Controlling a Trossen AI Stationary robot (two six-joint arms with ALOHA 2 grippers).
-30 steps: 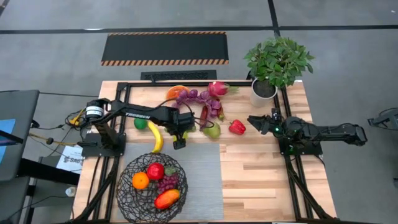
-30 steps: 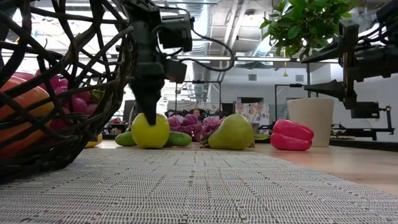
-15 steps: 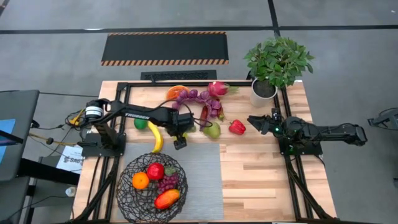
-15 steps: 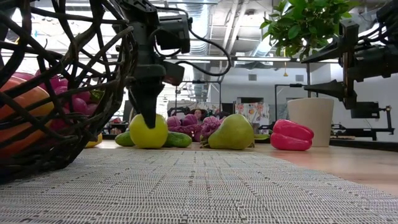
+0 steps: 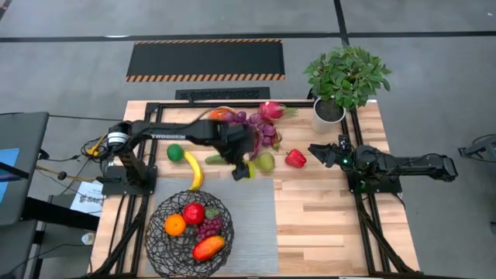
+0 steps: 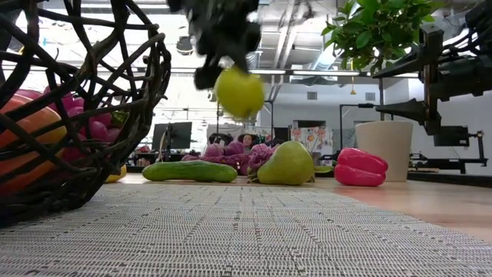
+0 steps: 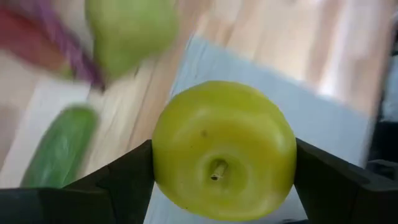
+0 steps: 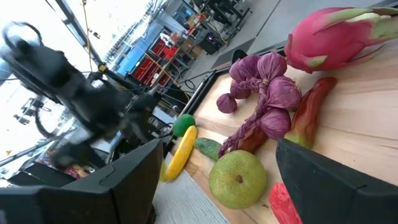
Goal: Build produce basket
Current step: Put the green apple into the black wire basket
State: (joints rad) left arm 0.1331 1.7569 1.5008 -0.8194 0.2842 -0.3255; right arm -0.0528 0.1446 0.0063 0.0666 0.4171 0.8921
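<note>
My left gripper (image 5: 243,170) is shut on a yellow-green apple (image 7: 224,149), which hangs in the air (image 6: 239,91) over the grey mat's far edge. The wire basket (image 5: 157,211) stands at the near left and holds a red apple (image 5: 194,212), an orange (image 5: 175,225), purple grapes (image 5: 210,228) and an orange-red fruit (image 5: 208,248). A green pear (image 5: 266,162), a cucumber (image 5: 215,160), a red pepper (image 5: 294,158) and a banana (image 5: 194,172) lie on the table. My right gripper (image 5: 313,149) waits open at the right. My left gripper pinches the apple by its two opposite sides (image 7: 163,163) between its two fingers (image 7: 124,183). The fingers slant down from above and from the table's left. The apple is lifted clear of the table, its stem end (image 7: 216,169) turned toward the wrist.
Purple produce (image 5: 249,121), a pink dragonfruit (image 5: 271,110), an orange slice (image 5: 219,113) and a green lime (image 5: 175,153) lie along the far side. A leafy plant in a white pot (image 5: 328,115) stands at the far right. The grey mat (image 5: 256,225) lies beside the basket.
My left gripper has closed a little onto the yellow-green apple, then risen and swung toward the table's right edge, tipping as it went. The apple, which sat on the table by the cucumber, is now lifted clear.
</note>
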